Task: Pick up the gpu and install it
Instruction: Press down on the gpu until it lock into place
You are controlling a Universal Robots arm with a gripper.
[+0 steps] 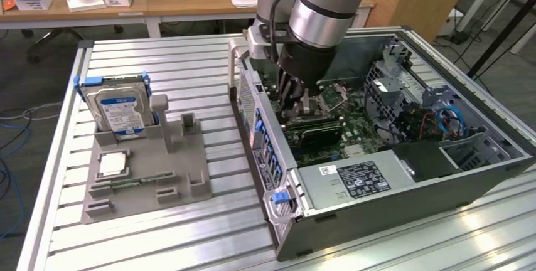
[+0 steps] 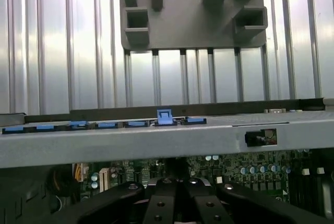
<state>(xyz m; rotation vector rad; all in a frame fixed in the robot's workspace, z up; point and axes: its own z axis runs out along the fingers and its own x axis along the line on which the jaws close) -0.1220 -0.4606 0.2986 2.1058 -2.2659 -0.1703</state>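
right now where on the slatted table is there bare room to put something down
Bare slats lie between the grey holder and the open computer case, along the table edge nearest the exterior camera, and behind the hard drive. It is crowded inside the case, where the arm's tool reaches down to the motherboard.

No text readable; labels on hard drive (image 1: 120, 109) and power supply (image 1: 362, 179) too small to read.

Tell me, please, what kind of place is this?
Probably a robotics lab or test workshop. An open computer case lies on a slotted aluminium table, a grey fixture holds a hard drive and other parts, and wooden desks stand behind.
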